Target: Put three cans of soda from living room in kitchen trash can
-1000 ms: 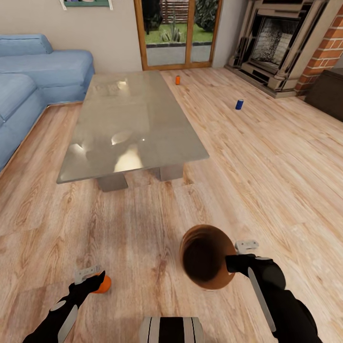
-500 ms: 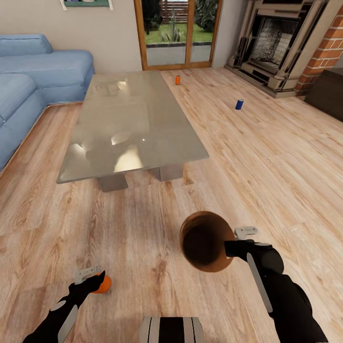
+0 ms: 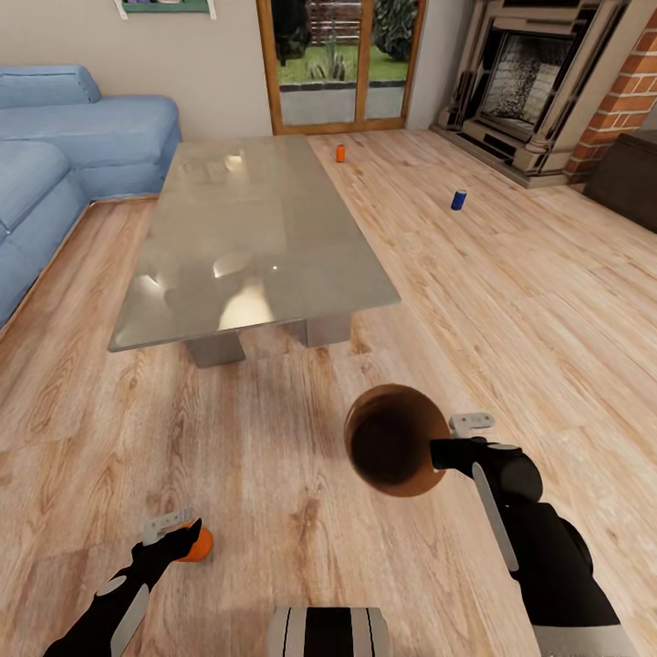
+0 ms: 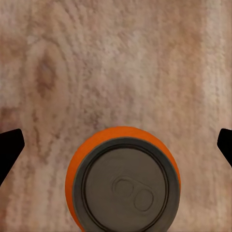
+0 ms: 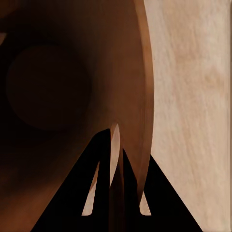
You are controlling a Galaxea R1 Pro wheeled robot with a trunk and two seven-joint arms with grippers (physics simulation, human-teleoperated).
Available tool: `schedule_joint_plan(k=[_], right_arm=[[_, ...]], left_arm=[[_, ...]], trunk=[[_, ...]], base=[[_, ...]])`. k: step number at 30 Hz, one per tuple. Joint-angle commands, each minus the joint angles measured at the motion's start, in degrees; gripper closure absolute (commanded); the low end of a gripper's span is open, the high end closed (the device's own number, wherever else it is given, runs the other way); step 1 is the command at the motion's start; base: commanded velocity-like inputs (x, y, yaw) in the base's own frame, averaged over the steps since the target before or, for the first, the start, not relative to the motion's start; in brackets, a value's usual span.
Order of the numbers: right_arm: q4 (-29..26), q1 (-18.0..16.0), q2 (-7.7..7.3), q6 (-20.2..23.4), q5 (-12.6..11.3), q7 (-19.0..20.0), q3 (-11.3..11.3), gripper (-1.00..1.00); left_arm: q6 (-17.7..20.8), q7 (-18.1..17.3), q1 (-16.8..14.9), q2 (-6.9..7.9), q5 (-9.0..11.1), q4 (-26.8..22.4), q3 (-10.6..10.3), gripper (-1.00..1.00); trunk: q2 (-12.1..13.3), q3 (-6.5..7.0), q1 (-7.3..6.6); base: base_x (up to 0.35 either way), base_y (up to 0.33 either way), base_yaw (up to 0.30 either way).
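Note:
An orange soda can (image 3: 199, 546) stands on the wood floor at the bottom left, and my left gripper (image 3: 181, 537) hovers over it. In the left wrist view the can's silver top (image 4: 125, 187) lies between two widely parted fingertips (image 4: 9, 147), so this gripper is open. My right gripper (image 3: 444, 452) is shut on the rim of the trash can (image 3: 392, 440), held tilted above the floor with its copper-brown inside (image 5: 53, 92) facing me. A second orange can (image 3: 340, 153) and a blue can (image 3: 458, 200) stand far off on the floor past the table.
A long glass-topped low table (image 3: 246, 228) stands ahead in the middle. The blue sofa (image 3: 64, 137) runs along the left. Glass doors (image 3: 339, 64) are at the back, with the fireplace (image 3: 538, 82) and a dark cabinet (image 3: 630, 178) on the right. Open floor stretches along the table's right side.
My right arm has raised the trash can, which sits higher in the picture now. The left gripper and the orange can under it have not moved.

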Motion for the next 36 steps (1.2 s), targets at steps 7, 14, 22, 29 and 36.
schedule_joint_plan(k=[7,14,22,29,36], right_arm=[[-0.01,-1.74,-0.21,-0.01,-1.09,0.27,0.00,1.00],[-0.01,-3.14,-0.23,0.14,-1.09,0.27,-0.03,1.00],[-0.01,-3.27,-1.01,0.49,-1.09,0.27,-0.24,1.00],[-0.01,-3.12,-1.44,0.40,-1.08,0.27,-0.27,1.00],[-0.01,-2.29,-1.57,0.19,-1.18,0.39,-0.35,1.00]], left_arm=[[0.00,0.00,0.00,0.00,-0.03,0.01,0.00,-1.00],[0.00,0.00,0.00,0.00,-0.02,0.01,0.00,-1.00],[0.00,0.00,0.00,0.00,-0.01,0.01,0.00,-1.00],[0.00,0.00,0.00,0.00,-0.02,0.01,0.00,-1.00],[0.00,0.00,0.00,0.00,-0.04,0.01,0.00,-1.00]], trunk=[[0.00,0.00,-0.01],[0.00,0.00,-0.01],[0.00,0.00,-0.01],[0.00,0.00,-0.01],[0.00,0.00,-0.01]], base=[[0.000,0.000,0.000],[0.000,0.000,0.000],[0.000,0.000,0.000],[0.000,0.000,0.000],[0.000,0.000,0.000]])
